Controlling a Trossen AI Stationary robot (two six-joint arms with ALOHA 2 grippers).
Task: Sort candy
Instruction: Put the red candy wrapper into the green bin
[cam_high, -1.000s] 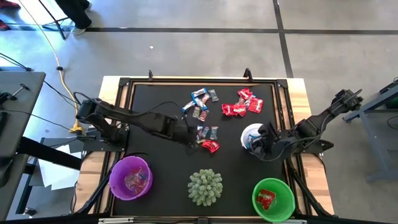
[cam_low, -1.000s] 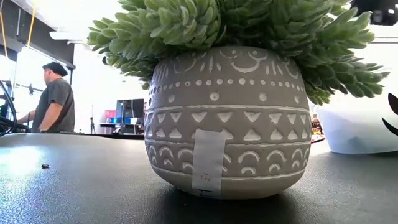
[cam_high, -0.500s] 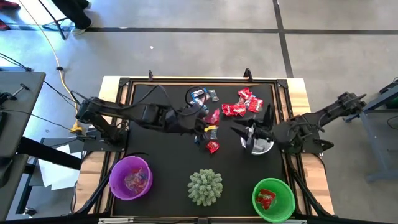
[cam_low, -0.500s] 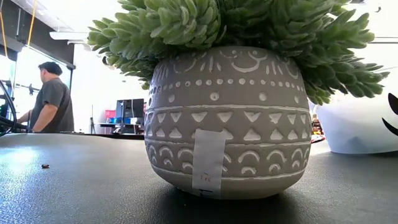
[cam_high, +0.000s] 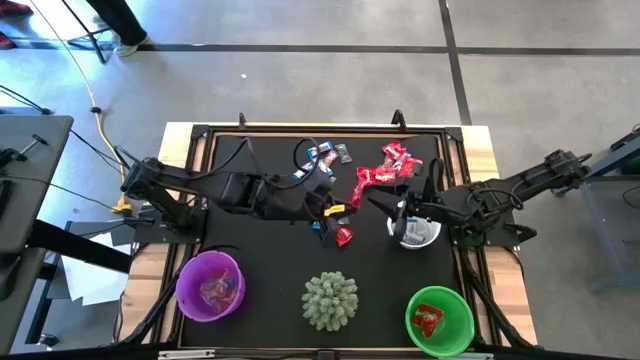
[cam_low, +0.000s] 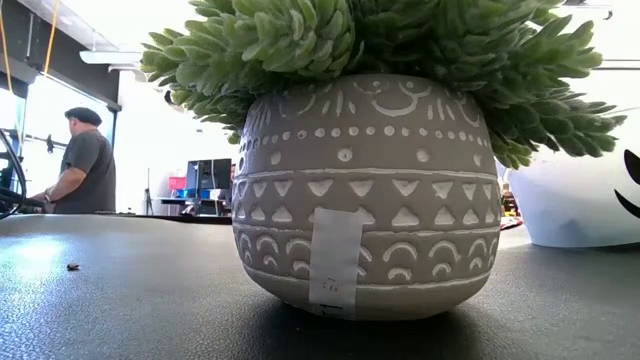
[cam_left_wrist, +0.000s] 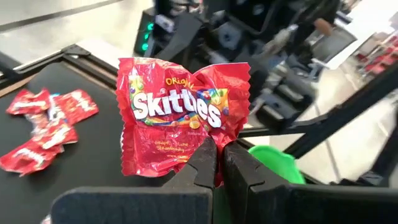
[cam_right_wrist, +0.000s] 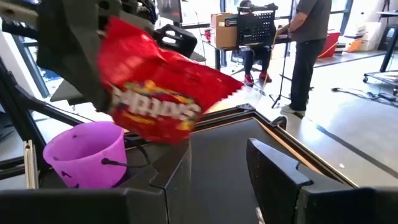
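Note:
A red Skittles packet (cam_left_wrist: 180, 118) is up in the air at the table's middle, held by my left gripper (cam_left_wrist: 219, 148), which is shut on it; the high view shows packet (cam_high: 363, 180) and gripper (cam_high: 335, 203). My right gripper (cam_right_wrist: 230, 165) is open above the white bowl (cam_high: 418, 232), facing the packet (cam_right_wrist: 158, 93) without plainly touching it. More candy lies on the black mat: red packets (cam_high: 397, 160) toward the far edge, blue-and-white ones (cam_high: 326, 153) beside them, and one red packet (cam_high: 343, 236) nearer. My left gripper pinches the red packet's lower edge (cam_left_wrist: 214, 163) between its two fingers. The packet stands upright above the fingertips, spread flat with its printed face toward the wrist camera, and is lifted clear of the table.
A purple bowl (cam_high: 210, 285) holding candy sits at the near left, and a green bowl (cam_high: 440, 320) with red candy at the near right. The potted spiky green plant (cam_high: 330, 300) stands between them and fills the low view (cam_low: 360, 190). A person (cam_low: 85, 160) stands in the room behind.
My left gripper rose from the candy near the table's middle with the red packet and carried it toward the table's right, up to my right gripper. My right gripper lifted off the white bowl and turned to face the left arm.

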